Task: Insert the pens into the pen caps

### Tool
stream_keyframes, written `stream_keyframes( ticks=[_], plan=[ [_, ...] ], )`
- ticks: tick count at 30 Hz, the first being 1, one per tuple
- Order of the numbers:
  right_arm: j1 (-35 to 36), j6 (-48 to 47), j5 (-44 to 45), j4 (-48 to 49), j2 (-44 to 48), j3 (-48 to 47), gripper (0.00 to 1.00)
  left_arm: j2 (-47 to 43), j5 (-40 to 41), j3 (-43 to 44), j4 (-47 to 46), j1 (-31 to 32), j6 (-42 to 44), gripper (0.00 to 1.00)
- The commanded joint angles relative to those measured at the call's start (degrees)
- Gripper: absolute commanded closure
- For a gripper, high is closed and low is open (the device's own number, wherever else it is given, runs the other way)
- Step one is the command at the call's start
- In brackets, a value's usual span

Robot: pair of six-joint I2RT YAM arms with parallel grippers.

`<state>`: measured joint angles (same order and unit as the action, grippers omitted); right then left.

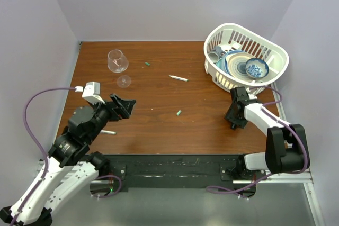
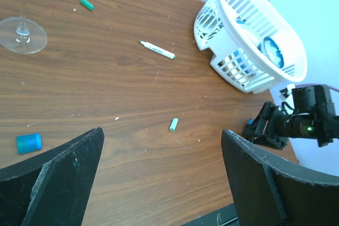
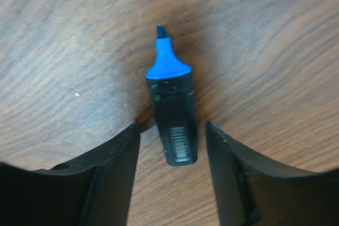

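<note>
Marker [image 3: 172, 101], black with its blue tip bare, lies flat on the desk [image 1: 159, 99] near the right edge. It sits between the fingers of the right gripper [image 3: 172, 127], which is partly open, with a narrow gap on each side and no grip made. One green cap [image 1: 179, 113] lies mid-desk. A second green cap [image 1: 147, 64] lies toward the far edge, near a white pen [image 1: 178, 78]. The blue cap [image 2: 28, 143] lies toward the left edge. The left gripper [image 1: 123, 105] hangs wide open and empty.
</note>
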<state>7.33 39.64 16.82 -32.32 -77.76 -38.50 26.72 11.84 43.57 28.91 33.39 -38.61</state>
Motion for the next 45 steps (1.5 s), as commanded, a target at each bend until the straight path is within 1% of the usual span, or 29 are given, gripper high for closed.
stream_keyframes(
  ticks=[1, 2, 4, 5, 8, 11, 14, 15, 17, 18, 20, 21, 22, 23, 24, 25, 27, 28, 29, 31, 32, 33, 36, 40, 45],
  plan=[
    [-0.21, -0.70, -2.05, 3.22, -1.34, 0.45, 0.47, -1.76, 0.56, -0.42, -2.10, -0.25, 0.20, 0.04],
    [-0.21, -0.88, -2.14, 3.22, -1.61, 0.10, 0.50, -1.50, -0.14, -0.24, -2.01, -0.25, 0.64, 0.06],
    [-0.13, -2.18, -1.71, 3.75, -2.57, -0.34, 0.52, 0.08, 0.03, 0.46, -1.14, -0.25, 1.17, 0.07],
    [-0.04, -2.37, -2.66, 3.93, -2.84, -0.43, 0.56, 0.87, 0.29, 1.59, -0.26, -0.25, 1.26, 0.08],
    [-0.13, -3.25, -3.99, 4.45, -3.37, -0.52, 0.62, 3.77, 0.29, 3.53, 0.10, -0.25, 3.01, 0.10],
    [0.40, -4.22, -5.92, 5.24, -2.32, 0.00, 0.67, 5.71, -0.58, 3.89, -1.47, -0.25, 3.80, 0.10],
    [4.17, -3.78, -7.94, 7.87, 0.75, 1.40, 0.69, 8.25, -4.09, 3.71, -3.24, -0.25, 5.56, 0.10],
    [7.31, -3.52, -8.20, 9.01, 1.72, 1.67, 0.70, 9.04, -4.36, 3.71, -3.07, -0.25, 5.22, 0.11],
    [10.58, -2.29, -7.42, 8.94, 3.66, 1.33, 0.72, 11.33, -5.41, 3.37, -3.24, -0.25, 4.42, 0.12],
    [13.73, -1.76, -7.07, 8.76, 4.53, 1.15, 0.73, 11.95, -6.29, 3.01, -3.68, -0.25, 3.72, 0.13],
    [16.82, -0.27, -6.19, 9.02, 7.42, 1.06, 0.74, 13.18, -9.62, 1.79, -6.31, -0.16, 3.02, 0.14],
    [19.80, 1.30, -6.18, 9.55, 8.40, 1.06, 0.75, 13.79, -10.68, 1.17, -7.45, -0.16, 2.41, 0.15],
    [21.30, 1.93, -7.05, 10.16, 9.28, 1.06, 0.76, 14.06, -11.48, -0.40, -10.51, -0.25, 2.23, 0.16],
    [22.80, 2.54, -7.67, 10.95, 10.68, 0.89, 0.76, 14.41, -14.09, -1.37, -12.02, -0.16, 1.88, 0.17],
    [25.86, 3.33, -7.85, 11.65, 11.30, 0.62, 0.76, 15.80, -14.64, -1.99, -13.07, -0.25, 0.83, 0.17],
    [27.37, 4.99, -7.85, 11.92, 11.92, -0.25, 0.77, 16.69, -15.34, -2.96, -15.09, -0.25, 0.30, 0.18],
    [31.31, 6.32, -8.90, 13.58, 12.80, -1.31, 0.77, 19.93, -18.76, -3.49, -17.29, -0.25, -0.85, 0.20],
    [32.64, 7.90, -9.60, 14.38, 12.89, -2.10, 0.77, 20.91, -20.78, -3.93, -20.44, -0.16, -1.11, 0.22],
    [33.79, 8.78, -10.57, 15.26, 12.81, -2.54, 0.77, 21.87, -25.50, -4.28, -22.64, -0.16, -1.20, 0.23],
    [38.00, 10.37, -10.41, 17.37, 11.84, -4.64, 0.77, 24.42, -29.05, -5.16, -27.99, -0.25, -2.25, 0.25],
    [39.50, 10.72, -9.79, 17.37, 11.32, -5.61, 0.77, 25.22, -30.89, -5.16, -28.03, -0.16, -2.61, 0.25],
    [42.30, 11.33, -7.79, 17.03, 10.27, -6.75, 0.78, 26.96, -31.34, -4.99, -30.12, -0.25, -2.87, 0.25],
    [46.53, 11.51, -5.31, 17.89, 9.03, -9.92, 0.77, 29.78, -31.00, -4.02, -29.35, -0.08, -2.96, 0.27],
    [49.44, 11.25, -4.34, 18.60, 5.87, -14.57, 0.78, 31.73, -31.08, -4.02, -29.87, -0.08, -3.58, 0.27],
    [52.87, 11.78, -1.62, 19.48, 4.81, -16.69, 0.78, 32.87, -30.47, -4.11, -29.35, -0.16, -3.75, 0.30]
  ],
)
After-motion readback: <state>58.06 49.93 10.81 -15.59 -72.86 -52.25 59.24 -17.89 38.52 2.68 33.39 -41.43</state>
